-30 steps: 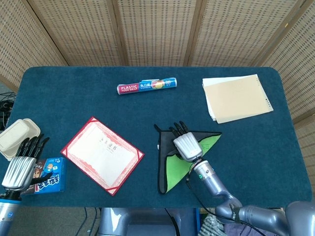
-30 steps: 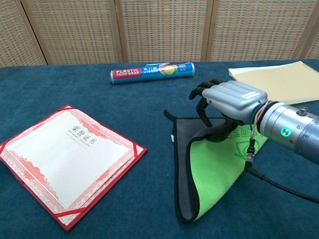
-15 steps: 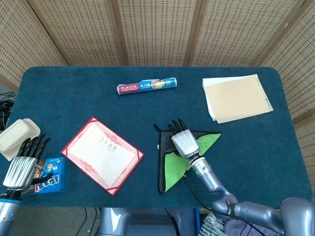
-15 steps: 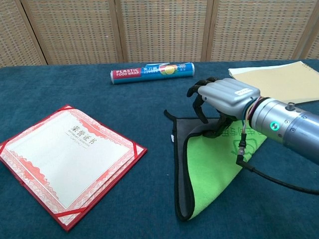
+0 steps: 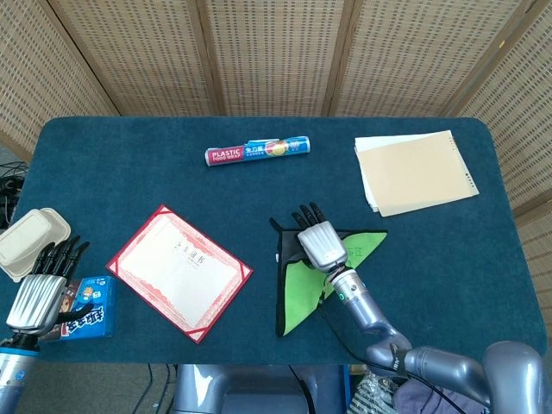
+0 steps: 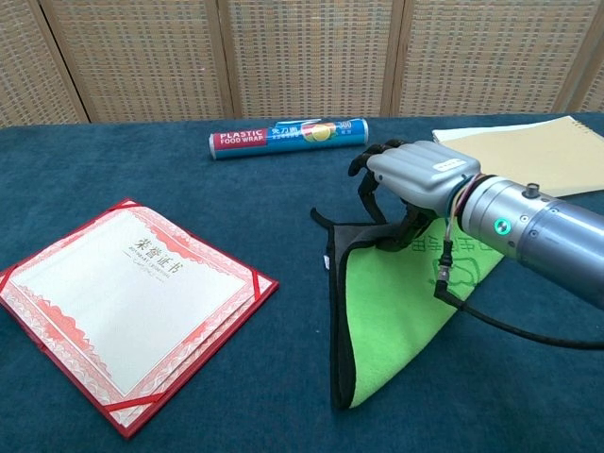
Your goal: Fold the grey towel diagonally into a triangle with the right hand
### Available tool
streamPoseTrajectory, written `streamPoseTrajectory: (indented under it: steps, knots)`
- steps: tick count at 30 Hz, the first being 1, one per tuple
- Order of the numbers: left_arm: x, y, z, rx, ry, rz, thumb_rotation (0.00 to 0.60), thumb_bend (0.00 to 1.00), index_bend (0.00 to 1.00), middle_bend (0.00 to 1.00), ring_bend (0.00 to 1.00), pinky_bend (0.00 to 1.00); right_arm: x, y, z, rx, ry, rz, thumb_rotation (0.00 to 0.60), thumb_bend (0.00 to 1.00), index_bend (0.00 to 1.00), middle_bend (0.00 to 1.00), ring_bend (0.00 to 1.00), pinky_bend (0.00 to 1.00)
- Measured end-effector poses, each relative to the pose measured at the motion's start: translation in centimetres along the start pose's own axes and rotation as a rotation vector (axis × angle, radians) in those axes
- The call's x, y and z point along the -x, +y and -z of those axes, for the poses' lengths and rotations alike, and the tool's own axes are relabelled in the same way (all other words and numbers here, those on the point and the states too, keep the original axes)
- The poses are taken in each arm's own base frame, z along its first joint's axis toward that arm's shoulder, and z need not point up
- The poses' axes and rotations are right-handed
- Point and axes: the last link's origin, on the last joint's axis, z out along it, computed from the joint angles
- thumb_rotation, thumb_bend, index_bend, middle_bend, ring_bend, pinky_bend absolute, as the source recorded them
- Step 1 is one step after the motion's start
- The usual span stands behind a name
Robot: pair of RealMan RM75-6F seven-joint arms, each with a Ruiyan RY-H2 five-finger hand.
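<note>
"PLASTIC FOOD WRAP" and "300" on the food-wrap roll (image 6: 291, 138); certificate (image 6: 125, 308) title reads "荣誉证书".

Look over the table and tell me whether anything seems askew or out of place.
Mainly the towel: folded into a rough triangle, its dark grey edge peeks out along the left side, so the corners don't quite match. The right hand is at its top corner. The certificate lies turned at an angle.

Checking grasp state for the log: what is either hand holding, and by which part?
The right hand pinches the grey towel by the folded-over corner, near the towel's far edge. The left hand holds nothing.
</note>
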Motion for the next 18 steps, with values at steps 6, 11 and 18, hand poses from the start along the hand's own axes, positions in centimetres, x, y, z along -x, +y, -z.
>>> streamPoseTrajectory:
  steps: [6,11,18]
  knots:
    - [-0.1,-0.2,0.0,-0.009,0.0,0.003,0.6,0.12,0.0,0.0,0.0,0.0,-0.4,-0.4,-0.9,-0.004,0.01,0.006,0.6,0.29,0.66,0.16,0.0,0.0]
    - [-0.1,-0.3,-0.1,-0.011,0.0,0.005,0.6,0.12,0.0,0.0,0.0,0.0,-0.5,-0.6,-1.4,-0.003,0.011,0.002,0.6,0.29,0.66,0.16,0.0,0.0]
    - [-0.2,-0.3,-0.1,-0.011,0.002,0.009,0.6,0.12,0.0,0.0,0.0,0.0,-0.4,-0.5,-2.0,0.012,0.002,-0.002,0.6,0.29,0.66,0.16,0.0,0.0]
